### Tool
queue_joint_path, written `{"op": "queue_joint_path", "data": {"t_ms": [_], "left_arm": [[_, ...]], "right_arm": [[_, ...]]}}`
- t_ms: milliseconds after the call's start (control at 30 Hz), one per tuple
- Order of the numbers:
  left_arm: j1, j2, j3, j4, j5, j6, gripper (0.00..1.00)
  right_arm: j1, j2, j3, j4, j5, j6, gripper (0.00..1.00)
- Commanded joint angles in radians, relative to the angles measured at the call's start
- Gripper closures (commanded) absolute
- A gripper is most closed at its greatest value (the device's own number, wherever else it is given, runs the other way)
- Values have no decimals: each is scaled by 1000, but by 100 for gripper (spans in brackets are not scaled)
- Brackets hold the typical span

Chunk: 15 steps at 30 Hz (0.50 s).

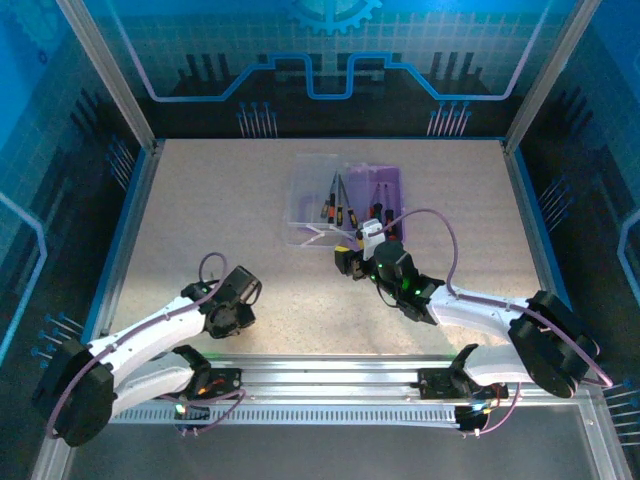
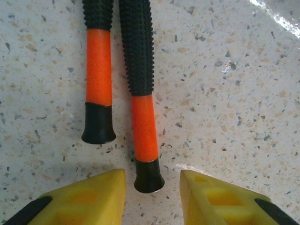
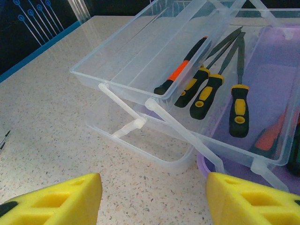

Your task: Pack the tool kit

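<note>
tool kit point(image 3: 276, 77) open | clear tray point(image 3: 225, 140) holds three yellow-black files point(image 3: 239, 110)

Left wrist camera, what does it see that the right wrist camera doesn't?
Left wrist: two orange-and-black handles lying on the table, the end of one sitting inside the open left gripper.
Right wrist: the open clear case with yellow-and-black tools in its tray, just beyond the open right gripper.
Both: the speckled table, with a yellow gripper at the bottom.
</note>
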<state>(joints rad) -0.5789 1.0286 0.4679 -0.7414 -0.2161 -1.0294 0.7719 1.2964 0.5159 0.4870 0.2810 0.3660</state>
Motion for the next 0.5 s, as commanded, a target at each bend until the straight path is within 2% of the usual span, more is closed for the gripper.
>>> {"op": "queue_joint_path", "data": {"t_ms": [0, 233, 467], "left_arm": [[-6, 30, -3, 30, -25, 43, 64], [-6, 127, 30, 65, -16, 95, 68], [-7, 181, 52, 82, -11, 138, 81]], "right_arm": [[0, 9, 7, 6, 14, 16, 39], [2, 14, 12, 4, -11, 27, 39], [0, 7, 9, 3, -2, 27, 39]]}}
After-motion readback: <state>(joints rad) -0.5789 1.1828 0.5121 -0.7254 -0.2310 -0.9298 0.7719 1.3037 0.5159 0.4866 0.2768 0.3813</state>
